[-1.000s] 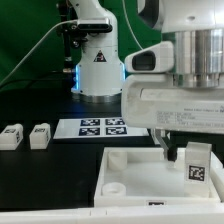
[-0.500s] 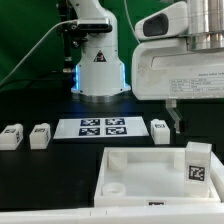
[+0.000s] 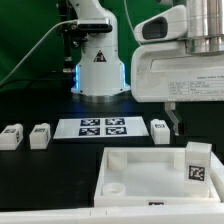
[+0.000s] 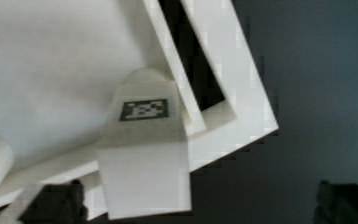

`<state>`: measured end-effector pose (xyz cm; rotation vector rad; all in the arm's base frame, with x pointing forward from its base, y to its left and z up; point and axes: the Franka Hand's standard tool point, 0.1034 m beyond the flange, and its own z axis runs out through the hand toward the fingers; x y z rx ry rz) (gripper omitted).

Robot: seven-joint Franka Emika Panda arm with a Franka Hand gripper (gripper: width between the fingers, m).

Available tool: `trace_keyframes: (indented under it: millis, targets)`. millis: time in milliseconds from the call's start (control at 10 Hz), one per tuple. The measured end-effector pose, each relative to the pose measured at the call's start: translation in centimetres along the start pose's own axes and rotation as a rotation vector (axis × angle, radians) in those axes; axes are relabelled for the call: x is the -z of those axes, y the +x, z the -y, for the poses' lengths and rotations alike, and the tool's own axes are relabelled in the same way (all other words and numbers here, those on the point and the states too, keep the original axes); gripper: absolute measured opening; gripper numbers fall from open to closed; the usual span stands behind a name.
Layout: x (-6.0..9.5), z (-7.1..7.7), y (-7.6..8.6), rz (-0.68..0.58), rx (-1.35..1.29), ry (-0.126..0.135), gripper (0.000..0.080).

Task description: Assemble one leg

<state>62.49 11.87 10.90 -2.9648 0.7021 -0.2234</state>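
A leg (image 3: 197, 160) with a black-and-white tag stands upright in the corner of the large white panel (image 3: 135, 170) on the exterior view's right. My gripper (image 3: 179, 120) hangs above and behind it, clear of it. In the wrist view the leg (image 4: 147, 150) rises from the panel (image 4: 60, 80), and my gripper (image 4: 199, 205) is open wide and empty, its dark fingertips (image 4: 51, 205) far apart. Three more legs lie on the table: two at the exterior view's left (image 3: 11, 136) (image 3: 40, 134) and one (image 3: 160, 128) beside the marker board.
The marker board (image 3: 100, 127) lies flat behind the panel. The arm's white base (image 3: 98, 65) stands at the back with cables around it. A round socket (image 3: 113, 186) shows in the panel's near corner on the exterior view's left.
My gripper has risen from around the leg and left it standing in the panel's corner. It has moved a little over the last half second.
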Motion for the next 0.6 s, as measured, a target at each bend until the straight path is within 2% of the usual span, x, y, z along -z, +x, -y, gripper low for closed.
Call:
trace_keyframes:
  millis: [600]
  targets:
    - [-0.12, -0.05, -0.05, 0.001, 0.0, -0.001, 0.0649]
